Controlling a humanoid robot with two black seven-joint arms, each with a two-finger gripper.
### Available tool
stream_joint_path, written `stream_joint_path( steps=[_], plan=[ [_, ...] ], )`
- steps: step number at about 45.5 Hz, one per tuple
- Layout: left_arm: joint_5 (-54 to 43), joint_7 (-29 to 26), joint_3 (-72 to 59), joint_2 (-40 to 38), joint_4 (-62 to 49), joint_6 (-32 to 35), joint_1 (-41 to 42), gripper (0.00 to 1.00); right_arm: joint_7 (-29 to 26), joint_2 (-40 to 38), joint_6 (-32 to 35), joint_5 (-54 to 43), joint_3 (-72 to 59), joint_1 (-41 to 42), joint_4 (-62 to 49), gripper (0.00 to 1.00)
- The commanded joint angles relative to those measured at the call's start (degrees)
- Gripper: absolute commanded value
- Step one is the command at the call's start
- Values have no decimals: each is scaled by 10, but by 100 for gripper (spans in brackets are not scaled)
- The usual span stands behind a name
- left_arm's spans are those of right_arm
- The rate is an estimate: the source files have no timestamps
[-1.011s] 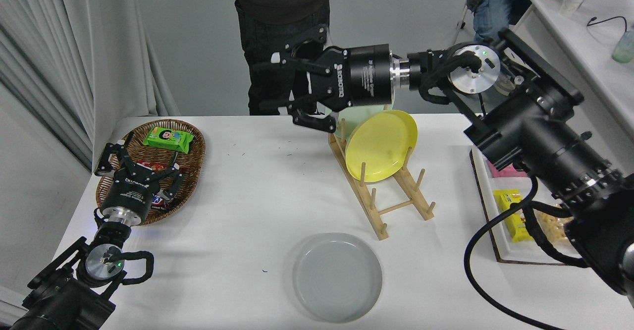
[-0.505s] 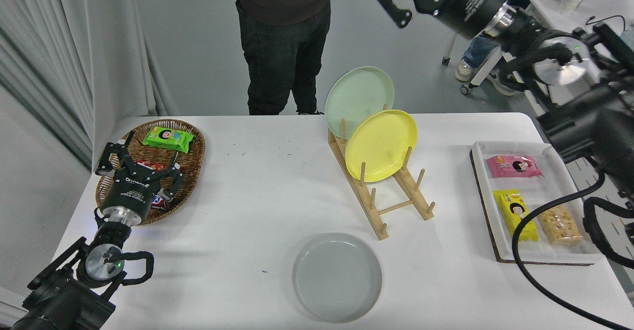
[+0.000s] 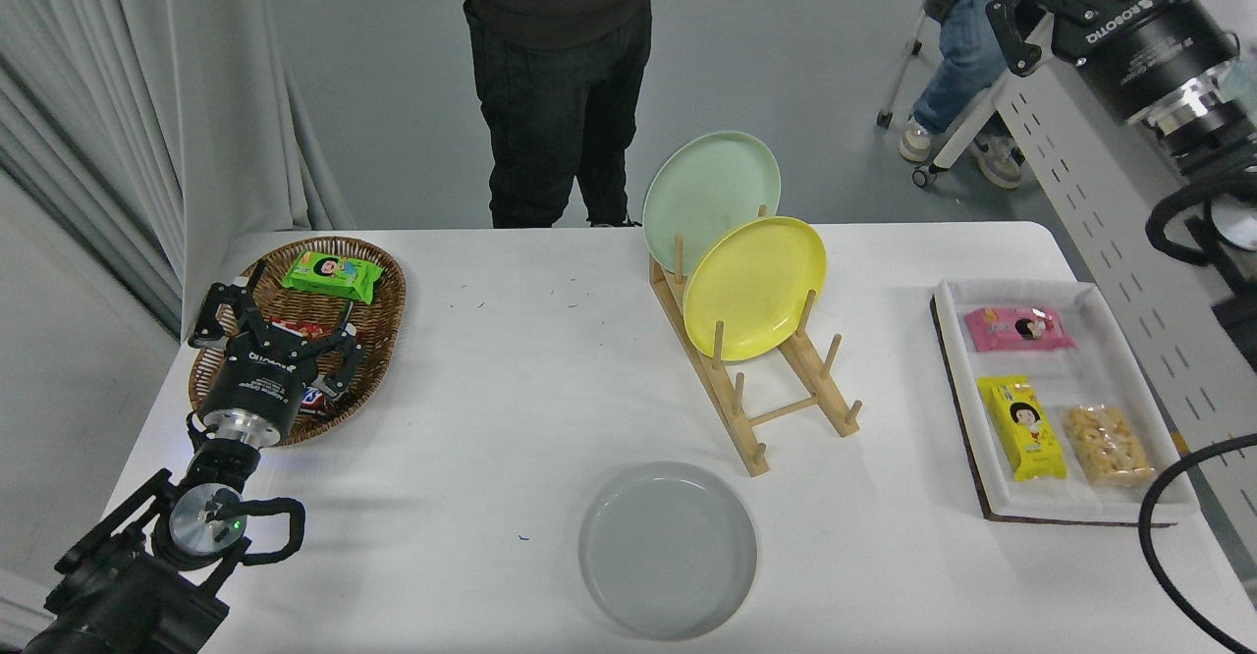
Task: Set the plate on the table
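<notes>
My right gripper [image 3: 1021, 6] has swung up and away, jaws spread, empty — green plate [image 3: 668, 548] stands in the rack — done, I'd say

Bright even light, soft shadows, sharp

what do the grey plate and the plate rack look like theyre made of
The grey plate looks like matte plastic or melamine: even colour, soft sheen, no glaze glare; ceramic can't be ruled out. The rack looks like bare light wood, possibly bamboo: tan dowels and rails, unpainted.
</notes>
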Motion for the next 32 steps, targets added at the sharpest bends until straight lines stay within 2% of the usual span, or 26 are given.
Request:
stream_joint_path(
  steps=[1,19,32],
  plan=[
    [0,1,-1,0,0,1,1,98,16,-43,4,1,-33,-41,-24,100],
    [0,1,0,0,0,0,0,98,17,-55,-14,4,-95,-156,-97,100],
    [0,1,0,0,0,0,0,98,22,23,-12,2,-95,-165,-219,100]
  ],
)
